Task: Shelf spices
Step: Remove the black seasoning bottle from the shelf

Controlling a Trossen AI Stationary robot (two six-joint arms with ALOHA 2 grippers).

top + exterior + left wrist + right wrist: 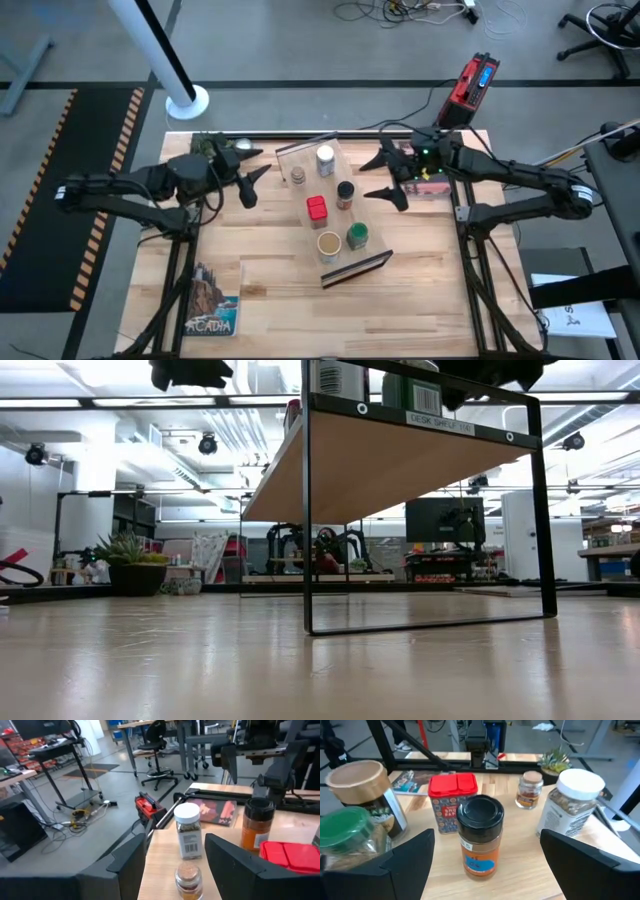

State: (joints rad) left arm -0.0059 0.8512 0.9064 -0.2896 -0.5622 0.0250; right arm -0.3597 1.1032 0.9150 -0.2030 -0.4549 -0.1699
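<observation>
All six spice jars stand on the long light-wood shelf. Both the left gripper and right gripper flank it, released and empty; withdrawing should avoid clipping jars.

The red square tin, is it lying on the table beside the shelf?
No, the red square tin stands on top of the shelf.

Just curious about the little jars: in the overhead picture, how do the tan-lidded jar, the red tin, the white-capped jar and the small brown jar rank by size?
Largest to smallest as seen from above:
1. tan-lidded jar
2. red tin and white-capped jar, too alike to rank
3. small brown jar
</observation>
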